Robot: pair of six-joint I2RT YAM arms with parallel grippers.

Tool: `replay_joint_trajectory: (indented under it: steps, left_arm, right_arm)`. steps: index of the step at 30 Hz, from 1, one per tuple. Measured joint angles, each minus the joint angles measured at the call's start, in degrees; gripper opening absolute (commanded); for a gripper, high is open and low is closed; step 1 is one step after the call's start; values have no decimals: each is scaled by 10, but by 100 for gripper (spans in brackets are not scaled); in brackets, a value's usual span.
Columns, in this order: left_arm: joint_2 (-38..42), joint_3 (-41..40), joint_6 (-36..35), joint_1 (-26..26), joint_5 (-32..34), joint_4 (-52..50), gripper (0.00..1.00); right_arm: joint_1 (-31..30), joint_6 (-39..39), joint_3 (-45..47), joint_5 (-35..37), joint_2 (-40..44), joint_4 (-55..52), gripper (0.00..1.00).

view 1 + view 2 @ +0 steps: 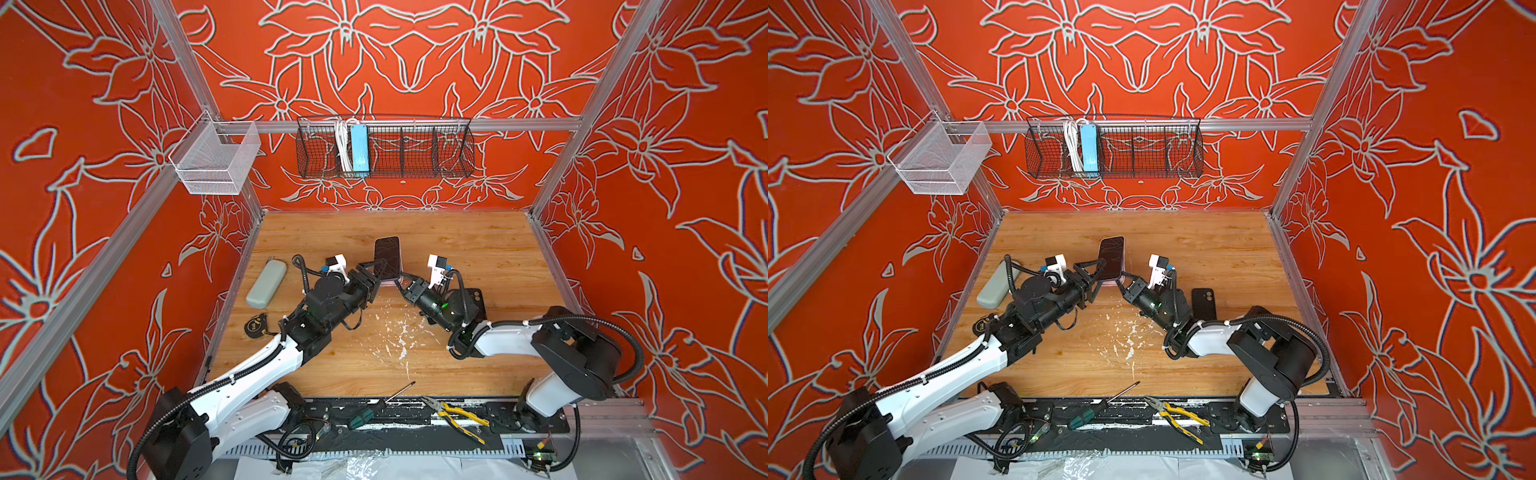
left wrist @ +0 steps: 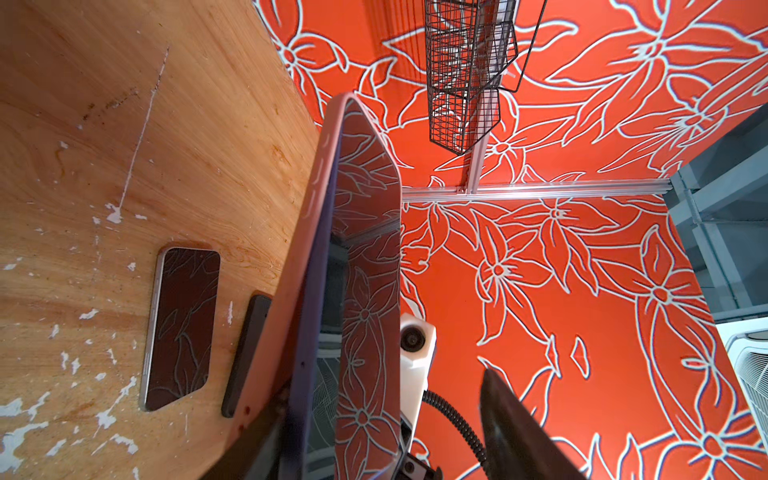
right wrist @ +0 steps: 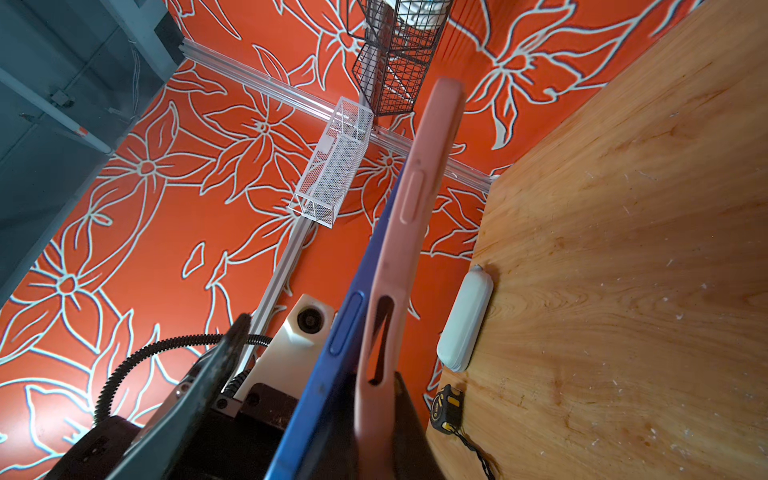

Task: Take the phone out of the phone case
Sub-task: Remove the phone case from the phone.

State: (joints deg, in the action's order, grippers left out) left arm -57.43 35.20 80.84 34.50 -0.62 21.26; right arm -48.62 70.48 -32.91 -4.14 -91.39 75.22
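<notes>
**Phone held aloft at mid-surface, lower end lifting out of pink case**

Location of item: The phone (image 1: 387,255) is up off the wooden surface (image 1: 457,241), near its middle, between the two arms. In both top views its dark screen faces the overhead camera. It sits in a pink phone case (image 3: 415,187). The right wrist view shows the phone's blue edge standing away from the case wall at the near end, while the far end is seated in the case.

Left gripper (image 1: 376,273): it straddles the near left side of the phone. In the left wrist view one of its fingers (image 2: 511,424) stands clear of the screen with wall visible in the gap, and the other lies against the back of the case. The fingers are partly apart and do not clamp anything.

Right gripper (image 1: 400,276): its fingers are closed down tight on the near right corner of the phone case, where the pink rim shows in both top views.

Other items noted:
- A second phone (image 2: 183,328) lies flat and screen up on the surface, with a black phone case (image 1: 1203,304) just beside it. Whether that case is occupied cannot be told.
- A grey-green glasses case (image 1: 266,283) and a tape measure (image 1: 255,325) lie near the left edge.
- A screwdriver (image 1: 374,409) and yellow-handled pliers (image 1: 455,415) lie on the front rail.
- A black wire basket (image 1: 415,153) on the back wall holds a blue power strip (image 1: 359,149).
- A white mesh basket (image 1: 216,162) hangs at the left corner.
</notes>
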Motion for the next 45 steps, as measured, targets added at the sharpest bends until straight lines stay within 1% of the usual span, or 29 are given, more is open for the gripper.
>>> replay_joint_trajectory:
  steps: [3,7,14,20,21,31,38,45]
  left_arm:
    - [0,0,-3,0,2,0,53]
    - [-3,0,-9,-2,5,-2,39]
    - [-26,1,-19,-7,3,-2,20]
    - [-31,19,-21,-7,-10,6,1]
    - [-31,22,-20,-7,-13,6,0]
    - [-31,23,-17,-8,-25,2,0]
    - [-32,32,-7,-8,-33,-7,0]
    - [-21,33,4,-6,-33,-22,0]
  right_arm:
    - [0,0,0,-1,0,1,0]
    - [0,0,0,-3,0,5,0]
    - [0,0,0,-3,0,5,0]
    - [0,0,0,4,0,2,0]
    - [0,0,0,6,0,8,0]
    - [-2,-16,0,13,-11,19,0]
    - [-3,-50,0,23,-15,12,0]
    - [-6,-89,0,33,-10,-24,0]
